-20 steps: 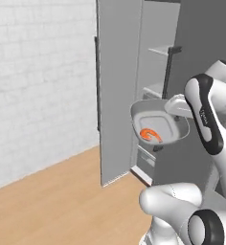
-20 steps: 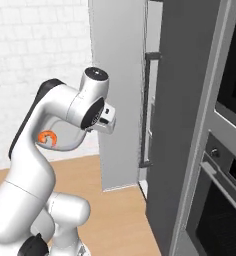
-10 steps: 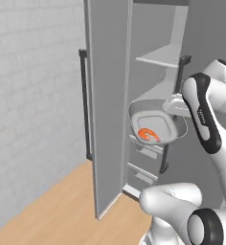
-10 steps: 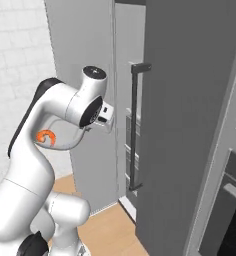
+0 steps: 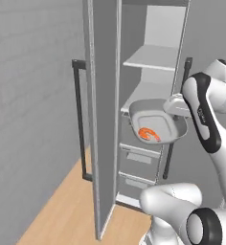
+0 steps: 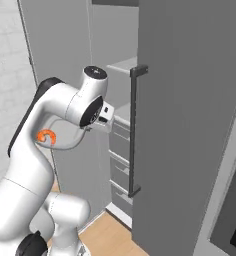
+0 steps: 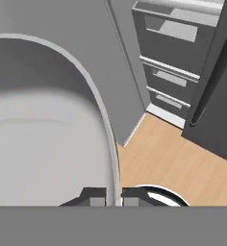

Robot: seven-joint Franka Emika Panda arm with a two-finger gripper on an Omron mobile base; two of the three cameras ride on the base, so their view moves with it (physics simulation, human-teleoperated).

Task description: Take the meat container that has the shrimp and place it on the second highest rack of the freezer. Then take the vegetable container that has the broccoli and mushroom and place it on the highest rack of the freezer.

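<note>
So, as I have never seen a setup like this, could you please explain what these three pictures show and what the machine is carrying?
It is a white robot arm on a driving base, in a rendered kitchen. Two pictures come from cameras on the base, behind the arm to its left and right. The third looks along the gripper itself.

The tall grey cabinet is the freezer, with its door swung open. Inside it are two pale shelves, the highest rack and the second highest rack, with grey drawers beneath.

The gripper is shut on the rim of a grey container, held in front of the freezer, near the level of the lower shelf. In it lies an orange shrimp. The floor is light wood.
</note>
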